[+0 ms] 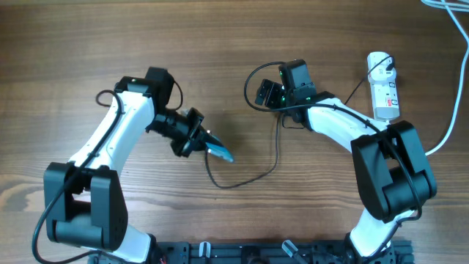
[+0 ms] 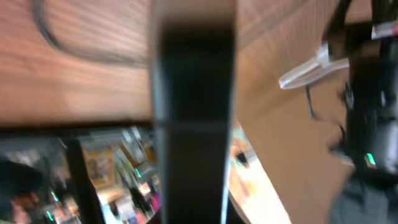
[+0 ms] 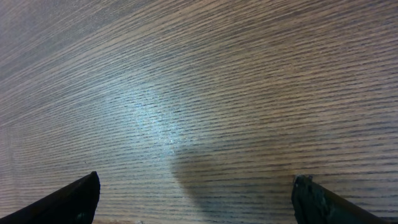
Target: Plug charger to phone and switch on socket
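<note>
Right gripper: jaws spread wide and empty, over bare wood well left of the socket; probably free to take the cable tip.
Left gripper: clamped on the phone, farther left of the socket, raised and tilted, probably to expose its port.
Charger: looped on the table between phone and socket, not plugged into the phone.
Containers: none seen.
</note>
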Motion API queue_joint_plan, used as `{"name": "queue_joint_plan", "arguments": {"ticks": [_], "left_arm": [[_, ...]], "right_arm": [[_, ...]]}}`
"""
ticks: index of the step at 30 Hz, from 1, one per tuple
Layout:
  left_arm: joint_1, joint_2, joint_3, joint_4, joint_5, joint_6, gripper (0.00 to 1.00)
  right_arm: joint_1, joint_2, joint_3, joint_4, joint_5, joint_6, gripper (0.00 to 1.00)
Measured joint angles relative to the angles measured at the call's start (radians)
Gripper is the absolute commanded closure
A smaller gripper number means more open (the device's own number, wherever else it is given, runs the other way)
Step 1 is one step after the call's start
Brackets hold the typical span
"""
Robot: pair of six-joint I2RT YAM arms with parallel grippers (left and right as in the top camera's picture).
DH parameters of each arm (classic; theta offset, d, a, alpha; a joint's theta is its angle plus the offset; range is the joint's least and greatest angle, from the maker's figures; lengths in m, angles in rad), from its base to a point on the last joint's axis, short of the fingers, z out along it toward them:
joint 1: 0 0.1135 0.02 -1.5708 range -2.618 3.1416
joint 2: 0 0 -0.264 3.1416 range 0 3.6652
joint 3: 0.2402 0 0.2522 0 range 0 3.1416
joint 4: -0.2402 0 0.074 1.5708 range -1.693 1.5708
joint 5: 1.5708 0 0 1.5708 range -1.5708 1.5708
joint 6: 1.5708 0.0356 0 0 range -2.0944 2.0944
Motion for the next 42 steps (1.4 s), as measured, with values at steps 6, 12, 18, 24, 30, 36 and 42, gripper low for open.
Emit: {"name": "queue_joint_plan", "arguments": {"ticks": [6,12,18,24,30,36,42], "left_arm": [[-0.001,0.000,0.000,0.149,-0.451,-0.005,0.96],[-0.002,0.000,0.000,0.294,-0.842,0.047,0.96],[-0.011,-0.001,-0.012,0.348,-0.975,0.125,0.96],[-0.071,-0.001,-0.089,0.414,-0.988,0.183,0.96],[-0.115,-0.001,-0.101,0.413,-0.966,0.209,0.96],[-0.120,-0.002,-0.167,0.417,-0.958,0.213,0.96],[-0.120,-0.002,-0.202,0.446,-0.957,0.213,0.95]], "right_arm": [[0.000,0.000,0.000,0.000,0.000,0.000,0.00],[0.000,0.000,0.000,0.000,0.000,0.000,0.00],[0.000,0.000,0.000,0.000,0.000,0.000,0.00],[0.000,0.000,0.000,0.000,0.000,0.000,0.00],[0.000,0.000,0.000,0.000,0.000,0.000,0.00],[0.000,0.000,0.000,0.000,0.000,0.000,0.00],[0.000,0.000,0.000,0.000,0.000,0.000,0.00]]}}
